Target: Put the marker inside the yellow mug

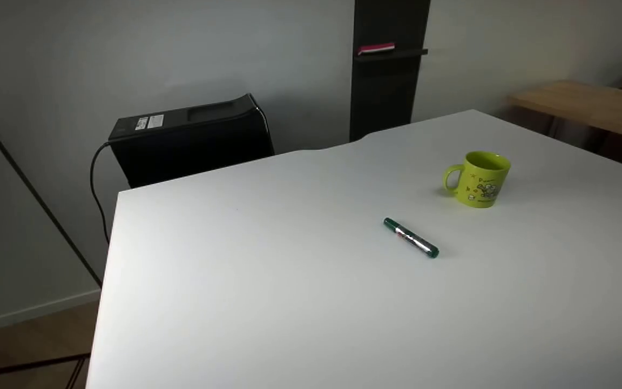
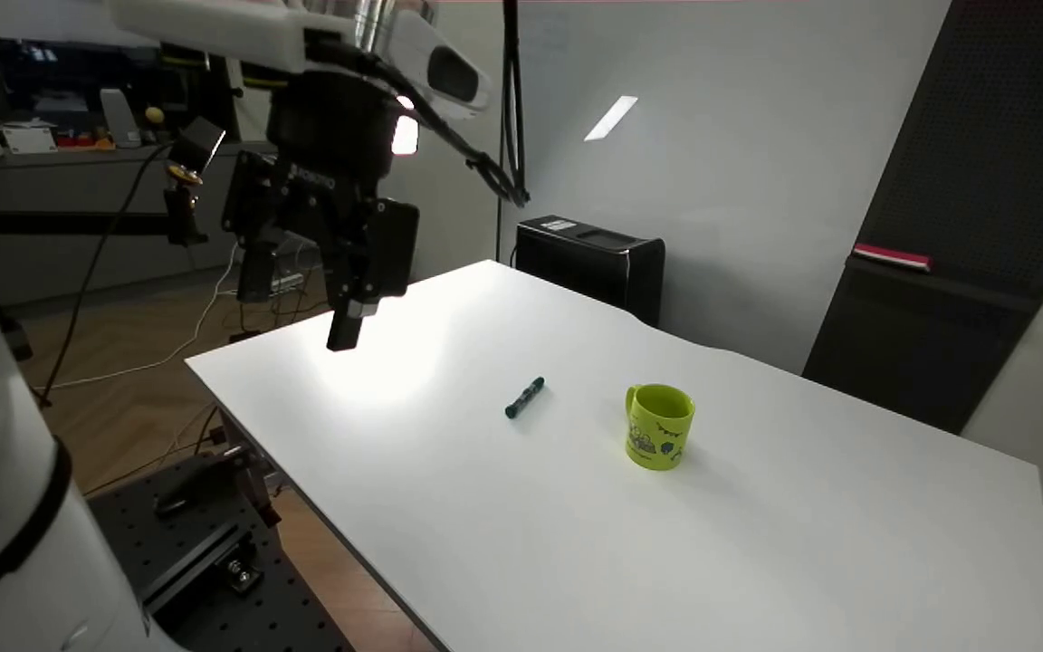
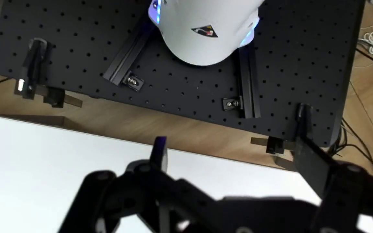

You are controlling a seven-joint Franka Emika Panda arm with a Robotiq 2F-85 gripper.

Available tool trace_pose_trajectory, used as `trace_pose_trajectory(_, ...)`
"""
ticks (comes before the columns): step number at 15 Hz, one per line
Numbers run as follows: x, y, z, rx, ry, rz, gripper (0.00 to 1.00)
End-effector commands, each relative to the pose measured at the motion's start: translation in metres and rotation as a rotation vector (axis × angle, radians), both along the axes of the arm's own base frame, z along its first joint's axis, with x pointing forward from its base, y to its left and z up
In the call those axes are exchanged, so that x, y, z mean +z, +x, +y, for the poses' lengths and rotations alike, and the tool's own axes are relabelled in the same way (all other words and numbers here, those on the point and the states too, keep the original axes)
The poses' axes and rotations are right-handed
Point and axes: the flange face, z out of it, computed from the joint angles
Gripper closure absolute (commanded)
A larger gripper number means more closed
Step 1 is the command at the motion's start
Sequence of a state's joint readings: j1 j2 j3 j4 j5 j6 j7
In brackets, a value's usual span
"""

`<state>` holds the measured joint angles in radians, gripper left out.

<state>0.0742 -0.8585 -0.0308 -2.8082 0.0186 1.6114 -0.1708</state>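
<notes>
The marker (image 1: 411, 237), dark green with a silver label, lies flat on the white table; it also shows in an exterior view (image 2: 525, 397). The yellow mug (image 1: 481, 181), yellow-green with printed figures and a side handle, stands upright a short way from the marker, and shows in an exterior view (image 2: 659, 427). My gripper (image 2: 301, 308) is high above the table's edge, well apart from both things. Its fingers stand wide apart with nothing between them in the wrist view (image 3: 230, 150). Neither the marker nor the mug shows in the wrist view.
The white table (image 1: 268, 302) has a wavy far edge, with a black box-like unit (image 1: 192, 135) behind it. A dark panel (image 1: 389, 81) stands by the wall. The robot's white base (image 3: 202, 38) sits on a black perforated plate (image 3: 180, 81), with a gap to the table.
</notes>
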Motion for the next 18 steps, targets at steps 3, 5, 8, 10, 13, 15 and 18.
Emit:
trace_pose_trajectory(3, -0.024, 0.032, 0.033, -0.012, 0.049, -0.065, 0.0)
trace_pose_trajectory(5, -0.041, 0.045, 0.045, -0.013, 0.051, -0.08, 0.0)
trace_pose_trajectory(8, -0.074, 0.059, 0.062, -0.008, 0.031, -0.08, 0.0)
trace_pose_trajectory(10, -0.098, 0.066, 0.073, -0.003, 0.013, -0.079, 0.0)
trace_pose_trajectory(13, -0.133, 0.073, 0.085, -0.005, -0.019, -0.082, 0.0)
trace_pose_trajectory(15, -0.156, 0.076, 0.09, -0.014, -0.043, -0.082, 0.0)
trace_pose_trajectory(18, -0.19, 0.079, 0.092, -0.043, -0.081, -0.094, 0.0)
